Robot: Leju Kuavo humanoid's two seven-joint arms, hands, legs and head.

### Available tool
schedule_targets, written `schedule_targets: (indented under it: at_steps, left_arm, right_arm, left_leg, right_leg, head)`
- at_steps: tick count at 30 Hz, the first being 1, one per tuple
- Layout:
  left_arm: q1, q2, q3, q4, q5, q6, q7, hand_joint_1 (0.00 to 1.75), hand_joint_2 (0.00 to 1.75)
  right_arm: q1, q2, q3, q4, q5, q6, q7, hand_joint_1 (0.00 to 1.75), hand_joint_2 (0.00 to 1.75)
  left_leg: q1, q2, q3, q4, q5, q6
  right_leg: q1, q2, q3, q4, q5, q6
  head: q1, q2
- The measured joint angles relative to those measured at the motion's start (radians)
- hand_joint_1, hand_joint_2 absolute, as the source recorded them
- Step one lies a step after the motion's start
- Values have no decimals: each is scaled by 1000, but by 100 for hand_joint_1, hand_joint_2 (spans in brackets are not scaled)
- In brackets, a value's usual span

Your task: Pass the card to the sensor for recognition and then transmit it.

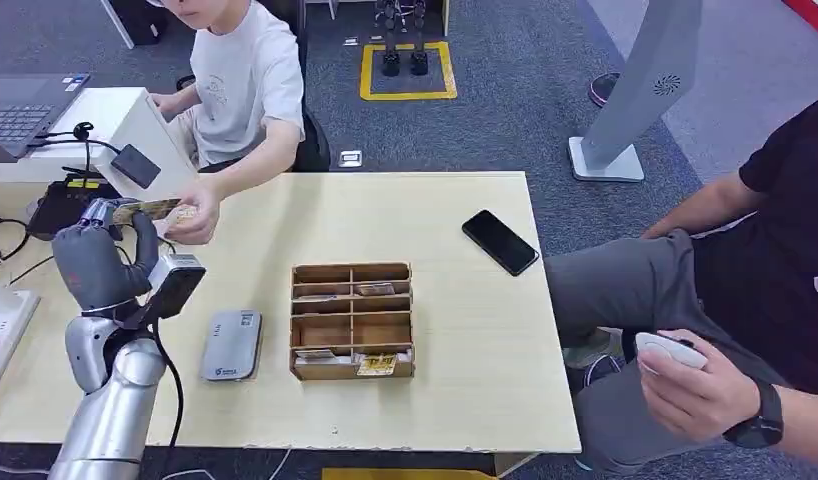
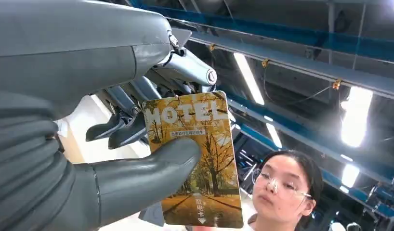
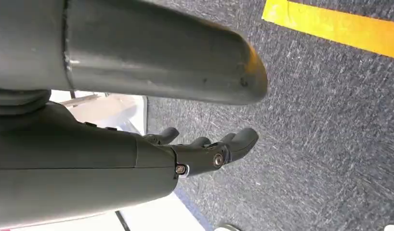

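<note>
1. Card (image 2: pixel 197 159) with autumn trees and the word "HOTEL" is pinched by the left hand (image 1: pixel 97 262): the thick grey thumb (image 2: pixel 147 168) presses on its printed face and the darker fingers (image 2: pixel 123 127) are behind it.
2. From the head view, the left hand is raised above the left part of the table (image 1: pixel 455 400), near the far left corner, and the card (image 1: pixel 145 210) sticks out from its top, toward the right.
3. A person's hand (image 1: pixel 193 218), reaching from the far side of the table, touches the other end of the card, so both hands are on it.
4. This person in a light T-shirt (image 1: pixel 240 80) sits behind the far edge; in the left wrist view the face shows beyond the card.
5. The grey sensor (image 1: pixel 231 345), a flat device, lies on the table just beside the left arm, toward the near edge.
6. A wooden organizer (image 1: pixel 352 320) with several compartments stands in the middle of the table, to the right of the sensor; some compartments hold cards.
7. A black phone (image 1: pixel 499 241) lies near the right edge, well apart from the organizer.
8. The right hand (image 3: pixel 204 149) hangs over a dark carpet, its fingers loosely apart and holding nothing.
9. Another person in a black shirt (image 1: pixel 785 220) sits at the right side of the table and holds a small white device (image 1: pixel 670 352).
</note>
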Motion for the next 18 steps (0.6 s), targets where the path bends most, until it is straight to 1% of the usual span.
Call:
schedule_targets:
  at_steps: [1, 5, 7, 9, 11, 14, 16, 17, 18]
  left_arm:
    - [0, 0, 0, 4, 5, 0, 0, 0, 175]
    - [0, 1, -2, 15, 50, -4, 13, 0, 175]
    - [-1, 1, -4, 16, 99, -19, 14, 0, 175]
    - [-3, 1, -5, 17, 114, -23, 15, 0, 175]
    - [-5, 1, -5, 16, 153, -43, 22, 0, 175]
    - [-7, -1, -6, 16, 241, -102, 51, 0, 175]
    - [-8, 0, -16, 16, 266, -153, 75, 0, 175]
    - [-5, 4, -26, 12, 272, -186, 90, 0, 175]
    - [3, 15, -40, -6, 293, -254, 102, 0, 175]
  right_arm:
    - [0, 0, 0, 0, -1, 0, 0, 0, 0]
    - [0, 0, 0, 0, -4, 0, 0, 0, 0]
    - [0, 0, 0, 0, -5, 0, 2, 0, 0]
    - [0, -1, 0, -1, -8, 0, 2, 0, 0]
    - [0, -1, 0, -1, -11, -2, 2, 0, 0]
    - [1, -1, 0, -1, -21, -10, 2, 0, 0]
    - [3, -1, 0, -1, -25, -16, 1, 0, 0]
    - [4, -1, 0, -1, -30, -18, -1, 0, 0]
    - [6, -2, 0, -1, -36, -19, -3, 0, 0]
  left_leg:
    - [0, 0, 0, 0, 0, 0]
    - [0, 0, 0, 0, 0, 0]
    - [0, 0, 0, 0, 0, 0]
    - [0, 0, 0, 0, 0, 0]
    - [0, 0, 0, 0, 0, 0]
    - [0, 0, 0, 0, 0, 0]
    - [0, 0, 0, 0, 0, 0]
    - [0, 0, 0, 0, 0, 0]
    - [0, 0, 0, 0, 0, 0]
  right_leg:
    - [0, 0, 0, 0, 0, 0]
    - [0, 0, 0, 0, 0, 0]
    - [0, 0, 0, 0, 0, 0]
    - [0, 0, 0, 0, 0, 0]
    - [0, 0, 0, 0, 0, 0]
    - [0, 1, -1, 0, 0, 0]
    - [0, 0, 0, 0, 0, 0]
    - [0, 0, 0, 0, 0, 0]
    - [0, 1, 0, 0, 0, 0]
  head:
    - [0, 0]
    - [0, 0]
    - [0, 0]
    - [0, 0]
    - [0, 0]
    - [0, 0]
    - [0, 0]
    - [0, 0]
    - [0, 0]
